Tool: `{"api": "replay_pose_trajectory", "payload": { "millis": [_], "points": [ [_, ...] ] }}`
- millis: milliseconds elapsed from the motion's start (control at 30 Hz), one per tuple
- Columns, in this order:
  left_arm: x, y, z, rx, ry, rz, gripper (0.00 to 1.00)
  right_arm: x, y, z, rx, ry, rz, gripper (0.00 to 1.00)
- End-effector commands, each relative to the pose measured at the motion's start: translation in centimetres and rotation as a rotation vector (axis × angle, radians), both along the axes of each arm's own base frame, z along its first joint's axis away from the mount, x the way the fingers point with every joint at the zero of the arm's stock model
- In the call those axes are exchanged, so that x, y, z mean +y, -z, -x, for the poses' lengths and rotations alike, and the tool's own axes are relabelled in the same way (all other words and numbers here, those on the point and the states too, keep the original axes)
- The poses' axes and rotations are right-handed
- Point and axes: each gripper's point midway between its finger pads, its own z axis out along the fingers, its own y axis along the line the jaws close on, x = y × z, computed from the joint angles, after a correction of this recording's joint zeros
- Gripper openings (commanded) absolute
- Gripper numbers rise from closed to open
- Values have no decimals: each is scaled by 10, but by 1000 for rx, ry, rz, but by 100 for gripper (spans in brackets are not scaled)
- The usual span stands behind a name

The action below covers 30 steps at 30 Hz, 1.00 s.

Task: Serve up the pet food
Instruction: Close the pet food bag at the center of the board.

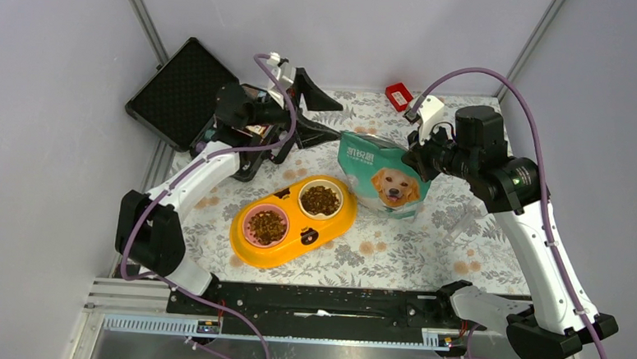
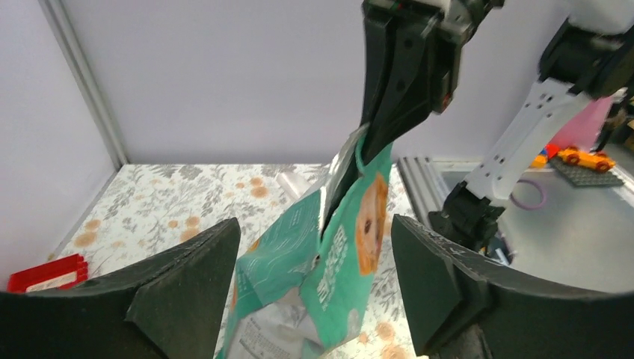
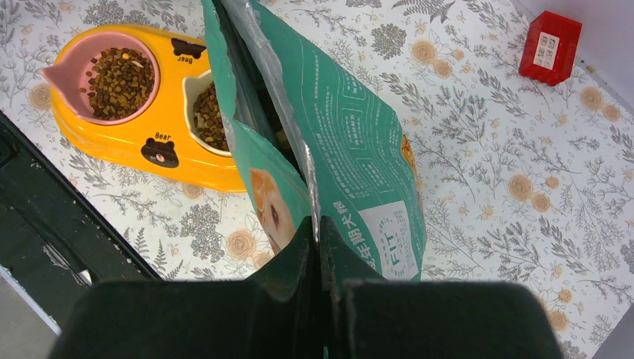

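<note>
The right gripper (image 3: 317, 224) is clamped on the top edge of the dog-food pouch (image 3: 351, 142), which is held upright directly below it. The left gripper (image 2: 314, 228) is spread apart, with the pouch just ahead of it. Kibble (image 3: 119, 71) is seen in both sides of the yellow double feeder (image 3: 112, 142), beyond the right gripper. Serving is judged essentially done; the left gripper has yet to close on the pouch.

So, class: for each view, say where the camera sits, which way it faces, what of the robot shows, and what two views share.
Top external: above and behind the bases, looking down on the table; both arms show.
Left wrist: faces across the table at the pouch; the open left gripper frames it.
Right wrist: looks down past the right gripper, shut on the pouch top, to the kibble in the yellow feeder.
Shared: both wrist views show the pouch and the red box.
</note>
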Motion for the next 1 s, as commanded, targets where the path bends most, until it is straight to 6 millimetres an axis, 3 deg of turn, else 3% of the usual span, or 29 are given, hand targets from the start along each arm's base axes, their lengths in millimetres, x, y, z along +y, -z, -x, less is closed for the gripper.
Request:
{"api": "replay_pose_trajectory", "payload": {
  "millis": [0, 233, 400, 600, 733, 867, 967],
  "points": [
    [-4, 22, -1, -65, -10, -89, 81, -4, -18, -1, -55, 24, -15, 0],
    [-27, 50, -12, -36, -40, -170, 81, -2, -20, -2, -53, 17, -23, 0],
    [-36, 40, -2, -17, 13, -63, 75, -4, -19, -2, -56, 20, -15, 0],
    [-45, 43, 5, 6, 62, -64, 43, -4, -19, -2, -59, 23, -13, 0],
    [-46, 44, 6, 10, 72, -69, 31, -5, -19, -2, -61, 25, -10, 0],
    [-46, 43, 7, 7, 74, -73, 0, -6, -18, -2, -63, 29, -4, 0],
    [-45, 42, 7, 13, 67, -72, 0, -8, -18, -2, -65, 33, 4, 0]
  ]
}}
